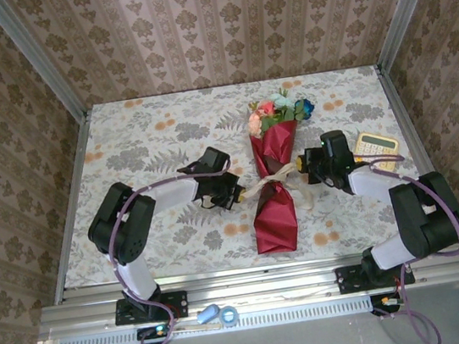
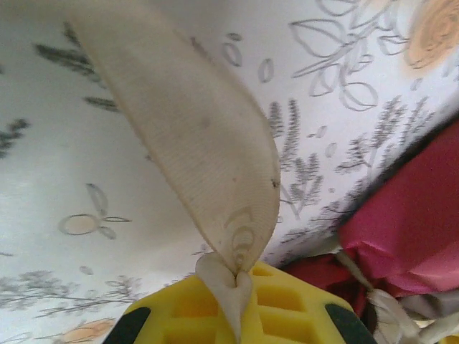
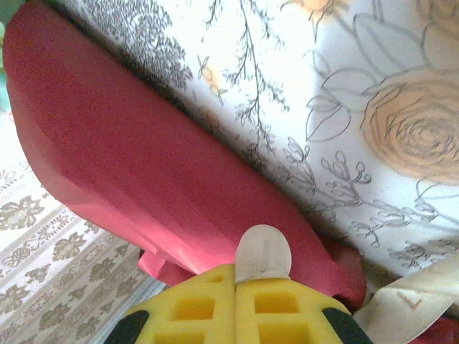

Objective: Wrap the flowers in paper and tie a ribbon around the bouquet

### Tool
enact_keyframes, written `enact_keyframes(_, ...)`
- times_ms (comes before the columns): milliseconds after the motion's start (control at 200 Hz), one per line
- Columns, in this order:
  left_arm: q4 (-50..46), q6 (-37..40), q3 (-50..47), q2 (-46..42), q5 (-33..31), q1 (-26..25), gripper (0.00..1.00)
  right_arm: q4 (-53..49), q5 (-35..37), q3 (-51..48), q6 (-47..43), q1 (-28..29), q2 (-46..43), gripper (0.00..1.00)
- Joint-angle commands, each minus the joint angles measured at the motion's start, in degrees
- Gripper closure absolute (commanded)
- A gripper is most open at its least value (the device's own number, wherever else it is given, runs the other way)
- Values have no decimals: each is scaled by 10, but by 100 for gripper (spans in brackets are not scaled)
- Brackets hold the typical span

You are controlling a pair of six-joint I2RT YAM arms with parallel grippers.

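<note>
The bouquet (image 1: 274, 184) lies mid-table, a crimson paper (image 3: 143, 172) cone with the flowers (image 1: 279, 113) at its far wide end. The cream ribbon (image 1: 265, 182) crosses its waist. My left gripper (image 1: 238, 194) sits just left of the cone, shut on a loop of ribbon (image 2: 193, 136) that rises from between its yellow fingers (image 2: 287, 308). My right gripper (image 1: 299, 166) sits just right of the cone, shut on a short ribbon end (image 3: 263, 252) that pokes out between its yellow fingers (image 3: 193, 308). More ribbon (image 3: 409, 301) trails at the right wrist view's lower right.
A yellow calculator (image 1: 377, 149) lies right of the right gripper. The floral tablecloth (image 1: 148, 141) covers the table, with metal frame rails (image 1: 70, 194) at its sides. A small blue object (image 1: 219, 315) rests on the front rail.
</note>
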Motion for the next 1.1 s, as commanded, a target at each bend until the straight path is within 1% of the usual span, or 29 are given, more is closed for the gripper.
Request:
enact_keyframes(0, -74, 64, 18, -18, 1, 3, 100, 28, 30, -15, 4, -16, -7, 100)
enact_keyframes(230, -132, 122, 47, -8, -21, 9, 100, 38, 29, -34, -2, -47, -8, 100)
enact_keyframes(430, -173, 161, 101, 12, -30, 6, 100, 39, 21, -52, 3, -60, -1, 100)
enact_keyframes(620, -216, 198, 153, 29, -41, -3, 100, -9, 6, -41, -25, -77, -5, 100)
enact_keyframes(685, -221, 200, 154, 29, -45, -3, 100, -24, 5, -44, -26, -86, -9, 100)
enact_keyframes(855, -222, 203, 143, 23, -45, 2, 100, 8, -11, -52, -30, -113, 11, 100)
enact_keyframes(1095, -225, 209, 126, 22, -42, 5, 100, 12, -11, -41, -30, -122, 28, 100)
